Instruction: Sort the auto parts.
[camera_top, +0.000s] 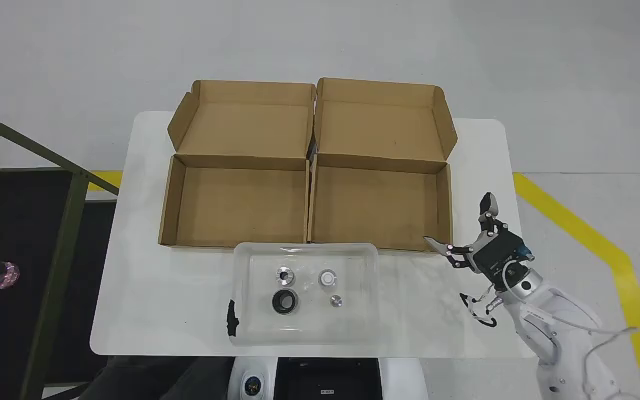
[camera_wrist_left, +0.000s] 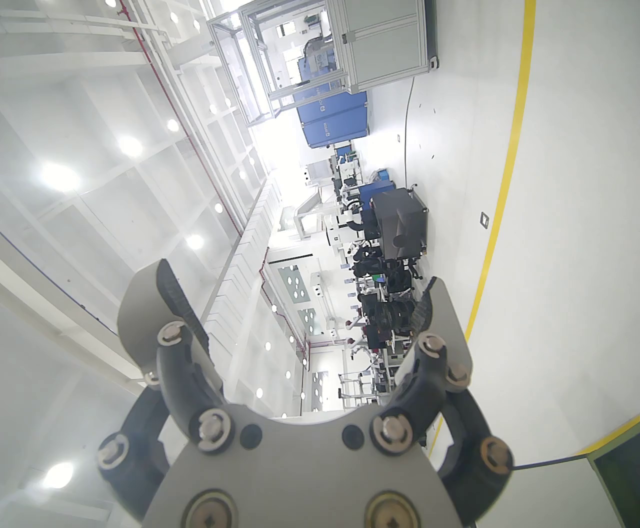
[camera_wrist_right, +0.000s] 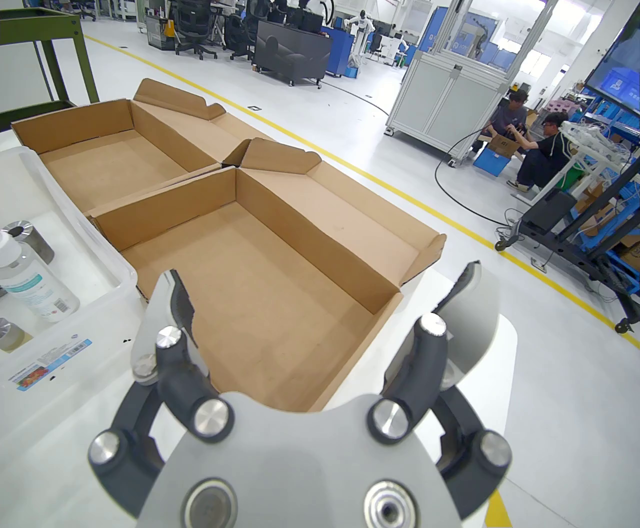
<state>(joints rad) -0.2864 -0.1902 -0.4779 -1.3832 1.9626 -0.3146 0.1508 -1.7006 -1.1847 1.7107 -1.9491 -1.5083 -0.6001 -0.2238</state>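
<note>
A clear plastic bin (camera_top: 305, 255) at the table's front middle holds the auto parts: a black ring (camera_top: 285, 301), a silver cylinder (camera_top: 286, 274), a small white bottle (camera_top: 327, 277) and a small silver piece (camera_top: 336, 299). My right gripper (camera_top: 461, 226) hovers open and empty over the table's right side, just off the right box's front corner. From its wrist view the right gripper (camera_wrist_right: 322, 277) faces the right cardboard box (camera_wrist_right: 250, 280), with the bottle (camera_wrist_right: 30, 285) and cylinder (camera_wrist_right: 30, 240) to one side. My left gripper (camera_wrist_left: 300, 280) is open and empty, pointed away at the hall.
Two open, empty cardboard boxes stand side by side behind the bin, the left box (camera_top: 235, 205) and the right box (camera_top: 378, 208), lids folded back. A small black object (camera_top: 232, 318) sits at the bin's left front edge. The white table (camera_top: 130, 290) has bare strips at both sides.
</note>
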